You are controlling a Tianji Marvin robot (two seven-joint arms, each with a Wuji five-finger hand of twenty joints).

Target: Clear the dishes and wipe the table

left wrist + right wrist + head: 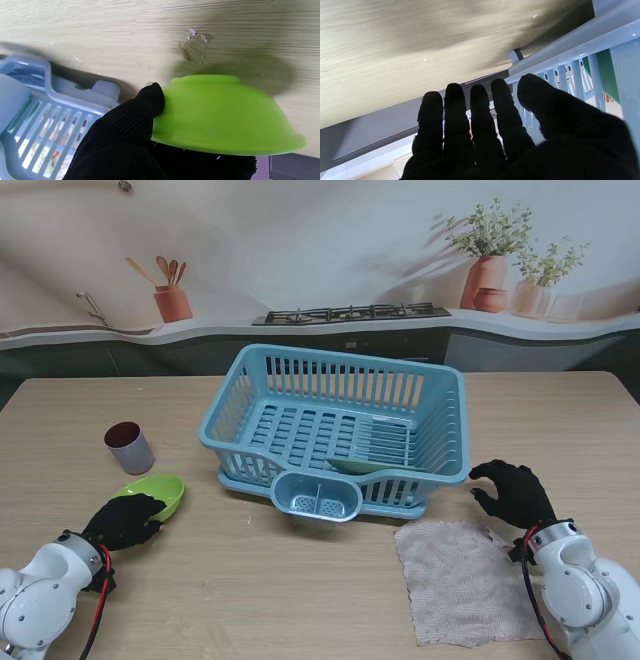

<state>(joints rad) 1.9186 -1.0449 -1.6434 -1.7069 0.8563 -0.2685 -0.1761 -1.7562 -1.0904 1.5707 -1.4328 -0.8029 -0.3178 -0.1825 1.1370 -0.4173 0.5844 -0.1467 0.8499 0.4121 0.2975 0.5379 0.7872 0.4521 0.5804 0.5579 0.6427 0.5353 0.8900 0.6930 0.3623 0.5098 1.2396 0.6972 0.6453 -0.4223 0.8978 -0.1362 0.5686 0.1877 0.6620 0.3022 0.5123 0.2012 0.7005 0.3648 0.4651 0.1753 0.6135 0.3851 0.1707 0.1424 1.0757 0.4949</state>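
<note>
Bowl (155, 492) in left robot hand (122, 521), unlabelled

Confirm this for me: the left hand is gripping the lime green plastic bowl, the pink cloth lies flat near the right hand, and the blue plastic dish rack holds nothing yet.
Not quite. The blue plastic dish rack already holds a dark green plate, seen in the stand view and through the slats in the right wrist view. The rest stands: the left hand grips the lime green plastic bowl, and the pink cloth lies flat near the right hand.
</note>
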